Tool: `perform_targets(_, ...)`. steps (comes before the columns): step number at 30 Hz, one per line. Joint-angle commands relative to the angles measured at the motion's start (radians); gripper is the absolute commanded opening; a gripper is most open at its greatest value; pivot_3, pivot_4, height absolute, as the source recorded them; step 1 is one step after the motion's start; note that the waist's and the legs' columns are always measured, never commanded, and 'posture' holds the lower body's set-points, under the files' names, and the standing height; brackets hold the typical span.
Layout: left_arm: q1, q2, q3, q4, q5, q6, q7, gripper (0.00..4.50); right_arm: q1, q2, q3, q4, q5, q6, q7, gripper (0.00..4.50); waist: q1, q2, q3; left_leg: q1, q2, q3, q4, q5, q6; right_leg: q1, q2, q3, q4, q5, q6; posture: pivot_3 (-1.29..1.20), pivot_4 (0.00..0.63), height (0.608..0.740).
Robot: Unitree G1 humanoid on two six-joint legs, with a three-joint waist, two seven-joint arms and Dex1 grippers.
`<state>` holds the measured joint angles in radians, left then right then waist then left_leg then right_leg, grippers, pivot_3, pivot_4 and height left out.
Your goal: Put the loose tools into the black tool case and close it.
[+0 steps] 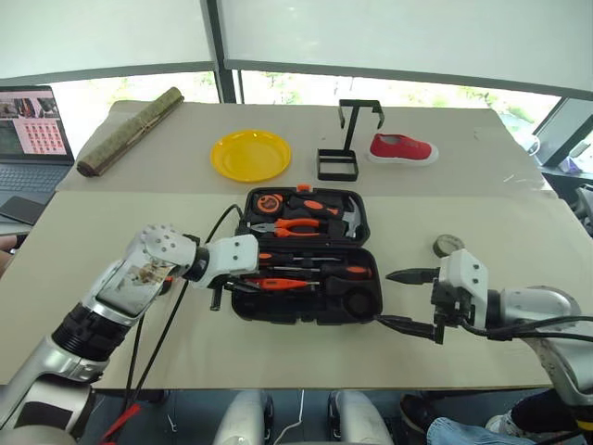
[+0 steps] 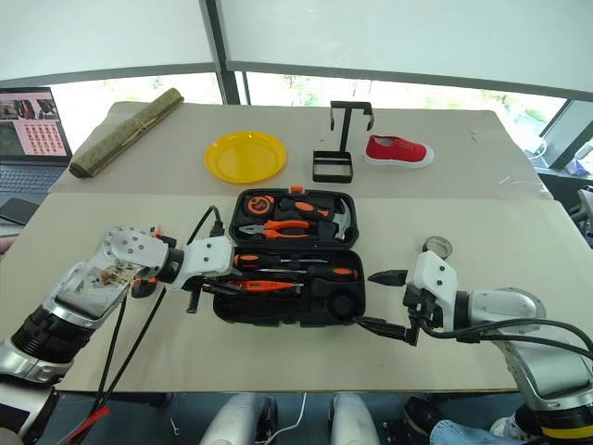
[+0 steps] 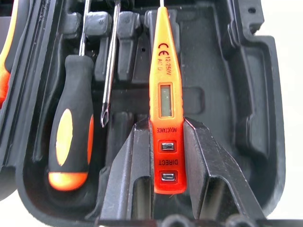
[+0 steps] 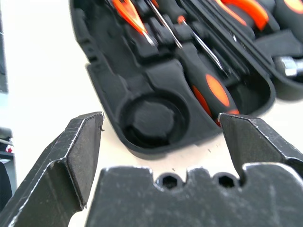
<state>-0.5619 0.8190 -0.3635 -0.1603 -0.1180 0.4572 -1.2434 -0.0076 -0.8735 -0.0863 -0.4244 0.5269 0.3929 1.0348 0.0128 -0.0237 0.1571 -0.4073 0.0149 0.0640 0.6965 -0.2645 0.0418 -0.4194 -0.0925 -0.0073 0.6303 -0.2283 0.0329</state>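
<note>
The black tool case (image 1: 243, 306) lies open on the table, its lid half on the far side. My left gripper (image 3: 166, 126) is shut on the slim orange tester screwdriver (image 3: 161, 85) and holds it just over the near half of the case, at its left end (image 1: 278, 284). A black-and-orange screwdriver (image 3: 71, 137) lies in its slot beside the tester. The small grey tape roll (image 1: 448, 245) sits on the table to the right of the case. Next to the case's right end my right gripper (image 1: 383, 297) stands open and holds nothing, facing a bare round recess (image 4: 149, 116).
Orange-handled pliers (image 1: 296, 225) and a hammer (image 1: 350, 219) sit in the lid half. Beyond the case are a yellow plate (image 1: 250, 155), a black wire stand (image 1: 345, 139), a red shoe (image 1: 402, 148) and a bamboo roll (image 1: 130, 130). A laptop (image 1: 32, 125) stands far left.
</note>
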Motion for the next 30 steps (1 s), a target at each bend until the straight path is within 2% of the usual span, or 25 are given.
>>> perform_targets(1,-0.036,0.025,-0.004,-0.019,0.016,0.038,-0.028,0.43,-0.002,0.002,-0.052,-0.056,0.049,-0.009,0.016,4.50,0.000,0.000,0.000,0.000,0.000,0.000,0.000,0.000,0.000,0.000,0.000,0.000,0.000,0.000,0.000,0.00,0.150,0.740)
perform_targets(6,-0.059,0.050,-0.016,-0.031,0.047,0.068,-0.035,0.43,-0.019,-0.005,-0.058,-0.077,0.071,0.021,0.003,4.50,-0.001,0.000,0.000,-0.001,0.000,0.000,0.000,0.000,0.000,-0.001,0.000,0.000,0.000,0.000,0.000,0.00,0.150,0.740)
perform_targets(19,-0.079,0.036,-0.092,-0.022,0.140,0.064,-0.040,0.43,-0.068,-0.007,-0.041,-0.117,0.092,0.095,-0.032,4.50,0.000,0.000,0.000,-0.001,0.000,0.000,0.001,0.000,0.000,0.000,0.000,0.000,0.000,0.000,0.000,0.00,0.150,0.740)
perform_targets(30,-0.143,-0.024,-0.164,0.009,0.191,0.141,-0.073,0.43,-0.089,-0.001,-0.032,-0.138,0.106,0.135,-0.050,4.50,0.008,0.000,0.000,0.000,-0.001,0.000,0.003,0.000,0.000,0.001,0.000,0.000,0.000,0.000,0.000,0.00,0.150,0.740)
